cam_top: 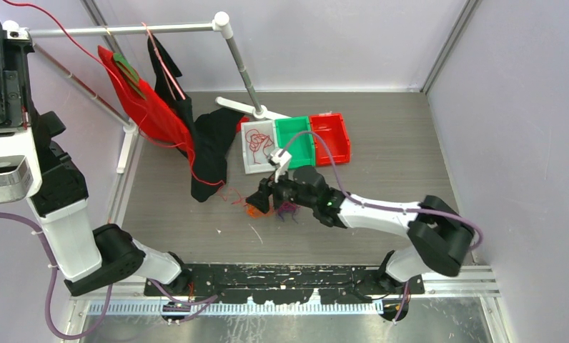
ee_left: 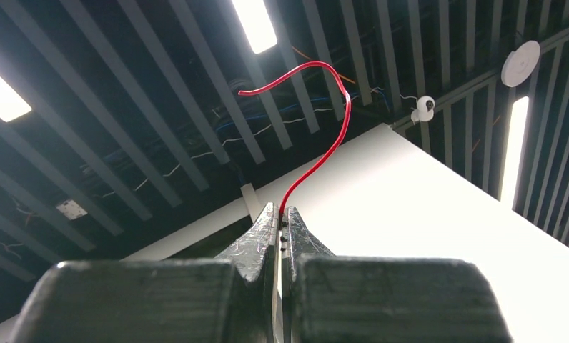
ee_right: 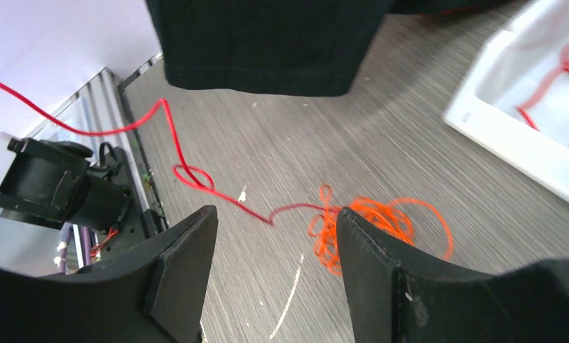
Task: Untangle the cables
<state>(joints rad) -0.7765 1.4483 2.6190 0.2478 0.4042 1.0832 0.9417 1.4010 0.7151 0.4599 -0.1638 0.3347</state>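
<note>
Item: cables, three colours.

- Hidden or unclear: the left hand (ee_left: 280, 214) is cut off at the top view's left edge, seen clearly only by its own camera; the purple clump (cam_top: 289, 209) is partly behind the right hand (ee_right: 274, 218); the white bin (ee_right: 510, 136) is cropped in the right wrist view, with loops of red wire inside.
- Red cable (ee_left: 349, 114): long axis diagonal; pinched between the fully closed left hand jaws, its short free end curling upward; the rest slopes down past the rack (cam_top: 124, 30) and red garment (cam_top: 149, 107) to the surface (ee_right: 410, 128) below the black garment (ee_right: 267, 43) hem.
- Orange clump (ee_right: 371, 221): loose coil flat on the surface; the red cable runs into it.
- Right hand: jaws well apart, gripping nothing; low over the surface, astride the red-orange junction.
</note>
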